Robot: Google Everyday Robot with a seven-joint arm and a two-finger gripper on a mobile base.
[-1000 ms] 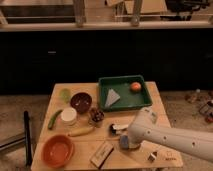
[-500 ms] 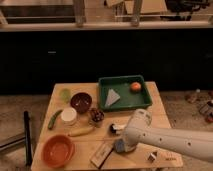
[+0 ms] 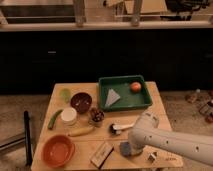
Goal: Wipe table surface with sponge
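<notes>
Your arm has swung back to the right since half a second ago: the elbow has moved away from the table's middle, and the sponge [image 3: 124,149] has slid off from the wooden block [image 3: 101,154], now near it but apart. The sponge sits flat on the table surface [image 3: 102,138] at the front edge, right of centre. Your white arm reaches in from the lower right and bends down over it, with the gripper [image 3: 127,147] tucked under the wrist. Its fingers are shut beside the sponge, not holding it. The green tray [image 3: 123,79] and the orange bowl [image 3: 58,150] haven't moved.
</notes>
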